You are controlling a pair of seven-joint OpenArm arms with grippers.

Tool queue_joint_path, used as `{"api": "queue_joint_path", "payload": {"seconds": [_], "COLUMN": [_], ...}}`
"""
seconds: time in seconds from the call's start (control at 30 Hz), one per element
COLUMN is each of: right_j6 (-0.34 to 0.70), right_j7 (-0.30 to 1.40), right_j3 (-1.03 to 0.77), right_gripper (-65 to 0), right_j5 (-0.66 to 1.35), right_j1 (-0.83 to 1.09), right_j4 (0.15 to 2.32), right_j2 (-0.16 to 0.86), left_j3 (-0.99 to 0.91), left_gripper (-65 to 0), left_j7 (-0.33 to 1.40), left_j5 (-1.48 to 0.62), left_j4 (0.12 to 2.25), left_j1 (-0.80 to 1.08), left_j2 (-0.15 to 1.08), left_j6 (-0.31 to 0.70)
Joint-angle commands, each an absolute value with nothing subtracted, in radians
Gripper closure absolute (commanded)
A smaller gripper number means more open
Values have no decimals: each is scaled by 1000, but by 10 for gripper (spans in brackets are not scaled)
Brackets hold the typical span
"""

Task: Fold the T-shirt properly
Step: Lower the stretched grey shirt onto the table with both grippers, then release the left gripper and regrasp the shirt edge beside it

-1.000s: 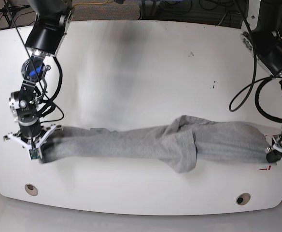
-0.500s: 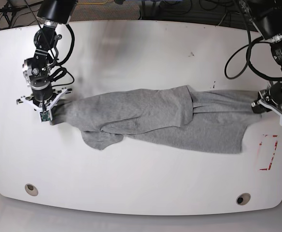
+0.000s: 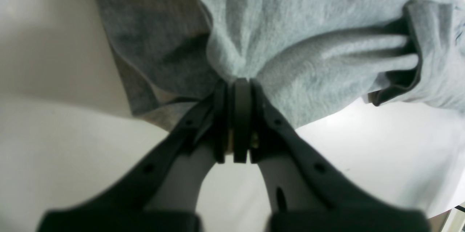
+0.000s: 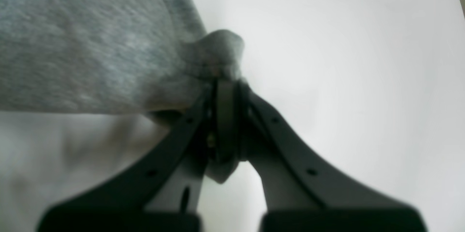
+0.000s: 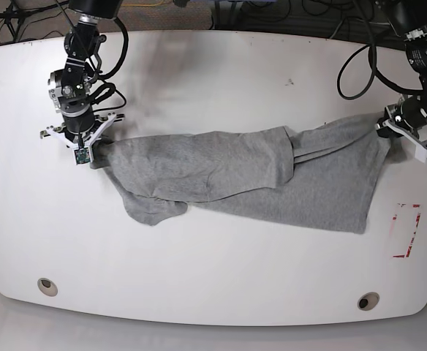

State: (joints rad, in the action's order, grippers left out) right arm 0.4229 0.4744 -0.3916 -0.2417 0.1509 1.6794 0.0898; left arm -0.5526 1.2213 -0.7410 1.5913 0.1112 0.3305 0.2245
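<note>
The heather-grey T-shirt (image 5: 250, 175) lies stretched across the middle of the white table (image 5: 213, 270), crumpled, with folds near its centre and a sleeve hanging toward the front left. My left gripper (image 5: 389, 126) is at the base view's right and is shut on the T-shirt's (image 3: 290, 36) edge, the cloth bunched between its jaws (image 3: 239, 83). My right gripper (image 5: 93, 150) is at the base view's left, shut on a pinched corner of the T-shirt (image 4: 91, 50) just past its fingertips (image 4: 225, 79). No lettering shows.
A red rectangle outline (image 5: 406, 230) is marked on the table at the right. Two round holes (image 5: 47, 286) (image 5: 368, 300) sit near the front edge. Black cables (image 5: 356, 69) trail from the arm at the back right.
Both grippers have carried the T-shirt's ends toward the back of the table. The shirt has spread from a narrow rope near the front into a wider sheet at the middle.
</note>
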Motion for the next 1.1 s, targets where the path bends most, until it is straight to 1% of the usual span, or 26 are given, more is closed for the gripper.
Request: {"api": "queue_joint_path", "payload": {"seconds": [0.0,0.17,0.23,0.37,0.4,0.43,0.47,0.5,0.53,0.57,0.63,0.87,1.07], "right_j6": [418,418,418,418,418,418,418,418,418,418,418,418,418], "right_j7": [450,450,450,450,450,450,450,450,450,450,450,450,450], "right_j3": [-395,-395,-395,-395,-395,-395,-395,-395,-395,-395,-395,-395,-394], "right_gripper": [0,0,0,0,0,0,0,0,0,0,0,0,0], "right_j5": [-240,-240,-240,-240,-240,-240,-240,-240,-240,-240,-240,-240,-240], "right_j1": [143,145,145,151,153,154,154,154,154,156,156,151,148], "right_j4": [1702,1702,1702,1702,1702,1702,1704,1704,1704,1704,1704,1704,1704], "right_j2": [101,99,99,99,99,99,99,99,99,99,99,99,99], "left_j3": [-558,-558,-552,-553,-553,-555,-555,-555,-555,-555,-555,-555,-547], "left_gripper": [0,0,-21,-154,-197,-257,-297,-357,-386,-443,-496,-506,-506], "left_j7": [1207,1207,1207,1207,1207,1208,1208,1208,1210,1210,1210,1211,1211], "left_j5": [-753,-748,-742,-740,-740,-740,-740,-742,-746,-748,-748,-748,-739], "left_j4": [1606,1607,1609,1607,1607,1610,1613,1615,1615,1615,1616,1638,1615], "left_j1": [120,137,145,145,145,143,142,142,140,139,128,30,-105], "left_j2": [351,360,372,380,380,381,384,395,400,407,414,427,424], "left_j6": [228,228,228,228,228,228,228,226,226,226,226,228,225]}}
